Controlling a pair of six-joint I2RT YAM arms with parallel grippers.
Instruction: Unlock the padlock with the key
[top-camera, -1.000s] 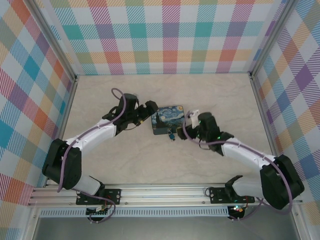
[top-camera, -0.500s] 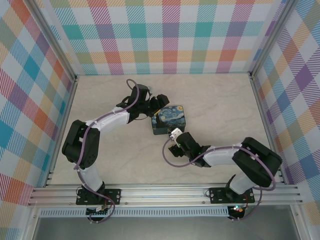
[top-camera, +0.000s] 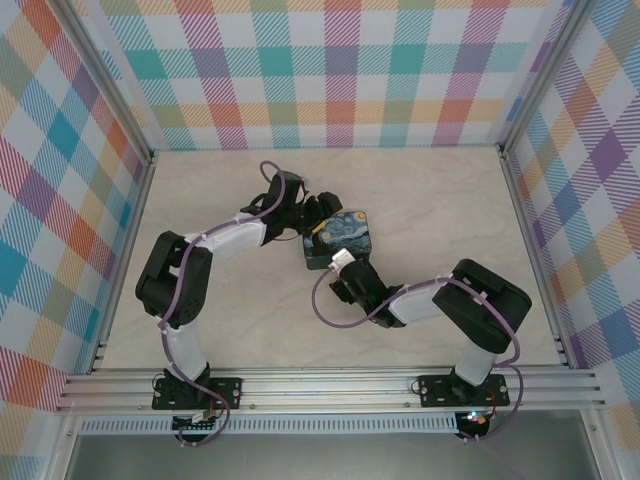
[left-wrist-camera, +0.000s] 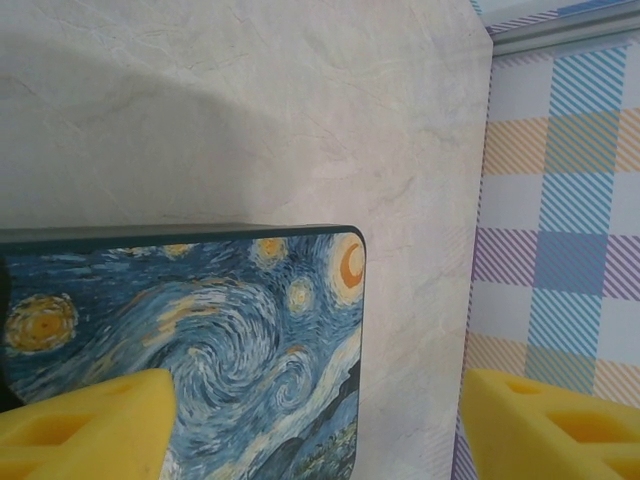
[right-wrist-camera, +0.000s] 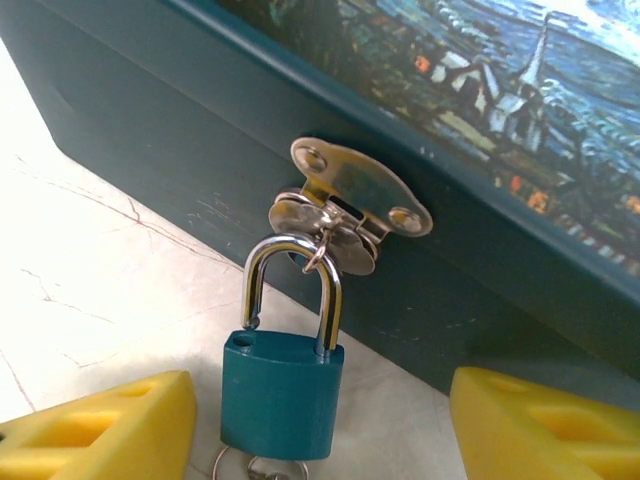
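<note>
We count two arms and two claws, one dark-blue starry-night tin, one padlock and one key. From above, the tin lies on the pale marbled counter just above the middle of the frame. The left claw is at the tin's upper left corner and the right claw is against its lower edge. In the right wrist view the blue padlock hangs by its metal shackle from the silver hasp on the tin's dark side wall, a little left of centre, its body resting low on the counter. At the bottom edge of the frame, under the padlock's body, we see a bit of bright metal that we take for the key, too cropped to make out its shape. The right claw is released: its two yellow fingers stand wide apart at the lower corners, with the padlock between them, nearer the lower-left one and touching neither. The left claw is released too, grasping nothing. One of its yellow fingers is over the printed lid at the lower left, the other at the lower right past the tin's edge, in front of the checked wall.
</note>
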